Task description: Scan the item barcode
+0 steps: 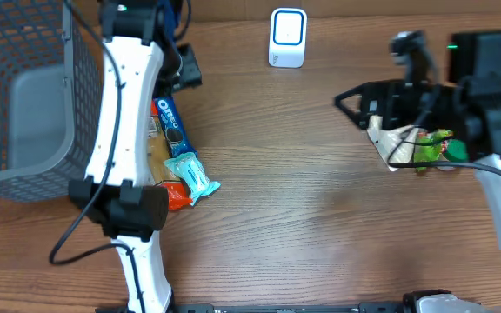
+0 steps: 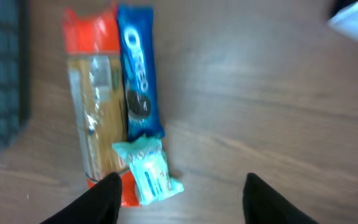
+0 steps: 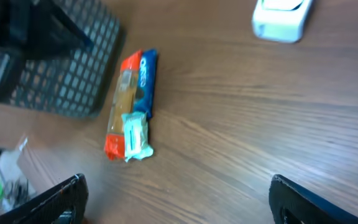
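Note:
Three items lie side by side left of centre: a blue Oreo pack (image 1: 169,122) (image 2: 138,74), a clear spaghetti pack with orange ends (image 1: 156,156) (image 2: 95,106), and a small teal packet (image 1: 191,176) (image 2: 149,174). My left gripper (image 1: 185,68) (image 2: 182,180) hangs over them, open. The teal packet lies just inside its left finger (image 2: 107,196), and nothing is gripped. The white scanner (image 1: 287,36) (image 3: 281,17) stands at the far edge. My right gripper (image 1: 348,100) (image 3: 178,183) is open and empty over bare wood at the right, facing the items (image 3: 132,109).
A grey mesh basket (image 1: 24,96) (image 3: 73,74) fills the far left corner. A crumpled clear bag with green and yellow contents (image 1: 411,143) lies under the right arm. Bare wooden tabletop (image 1: 303,200) spans the middle and front.

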Controlling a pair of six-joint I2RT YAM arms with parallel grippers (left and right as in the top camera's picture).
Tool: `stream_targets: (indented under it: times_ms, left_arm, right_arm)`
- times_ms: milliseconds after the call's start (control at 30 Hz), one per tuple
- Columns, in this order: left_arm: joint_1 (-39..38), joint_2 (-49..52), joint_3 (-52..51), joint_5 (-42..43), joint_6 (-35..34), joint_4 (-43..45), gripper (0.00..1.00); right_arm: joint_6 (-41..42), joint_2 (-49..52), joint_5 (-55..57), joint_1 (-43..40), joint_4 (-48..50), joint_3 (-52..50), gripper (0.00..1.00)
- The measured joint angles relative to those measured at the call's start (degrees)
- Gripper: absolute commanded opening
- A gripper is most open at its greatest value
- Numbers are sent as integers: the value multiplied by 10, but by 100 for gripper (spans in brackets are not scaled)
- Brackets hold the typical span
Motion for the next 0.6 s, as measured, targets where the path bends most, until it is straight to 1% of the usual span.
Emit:
stream_targets:
  times_ms: [67,100,233,400,467,600]
  left_arm:
    - [0,-30,26,-17,-3,0,84]
    - [0,-50,39,-28,-3,0,88]
    - [0,-153,75,-79,-23,0,90]
    - [0,-262,96,-108,-35,0,91]
    - [0,-278,99,-110,-35,-1,95]
    - [0,-276,94,-96,-34,-2,95]
  right_arm:
    - [12,19,19,37,8,0,91]
    - [19,33,32,60,12,0,91]
    - [39,78,73,127,38,0,92]
    - [58,145,106,205,77,0,91]
    - [62,173,112,229,84,0,91]
    - [66,243,119,277,87,0,91]
